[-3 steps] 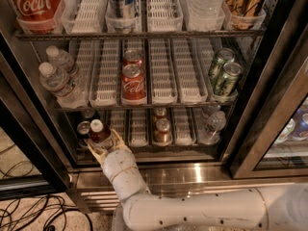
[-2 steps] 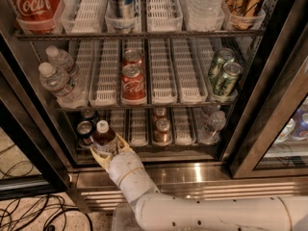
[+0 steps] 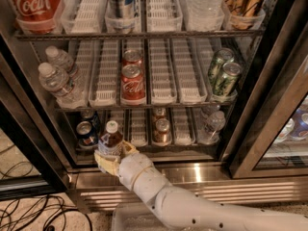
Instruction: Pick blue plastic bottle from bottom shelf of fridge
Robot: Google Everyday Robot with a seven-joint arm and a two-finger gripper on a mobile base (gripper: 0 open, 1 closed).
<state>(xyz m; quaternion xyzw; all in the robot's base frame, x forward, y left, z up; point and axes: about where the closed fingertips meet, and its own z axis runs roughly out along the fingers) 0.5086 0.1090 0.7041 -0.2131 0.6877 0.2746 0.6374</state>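
Note:
The blue plastic bottle [image 3: 111, 139] has a white cap, dark reddish liquid and a pale label. It stands upright at the front edge of the bottom shelf [image 3: 144, 147] of the fridge [image 3: 154, 81], left of centre. My gripper [image 3: 111, 158] is shut on the bottle's lower half, with its yellowish fingers [image 3: 103, 160] on either side of the label. The white arm [image 3: 159, 196] runs down to the lower right.
Dark blue cans [image 3: 87, 133] stand just left of the bottle. Brown cans [image 3: 161, 130] and a clear water bottle [image 3: 211, 125] sit further right on the same shelf. The steel base [image 3: 192, 174] lies below. Door frames [image 3: 260, 109] flank the opening. Cables [image 3: 33, 211] lie on the floor.
The bottle has moved a little right, along the shelf's front edge, held in my gripper. My arm has shifted to the right.

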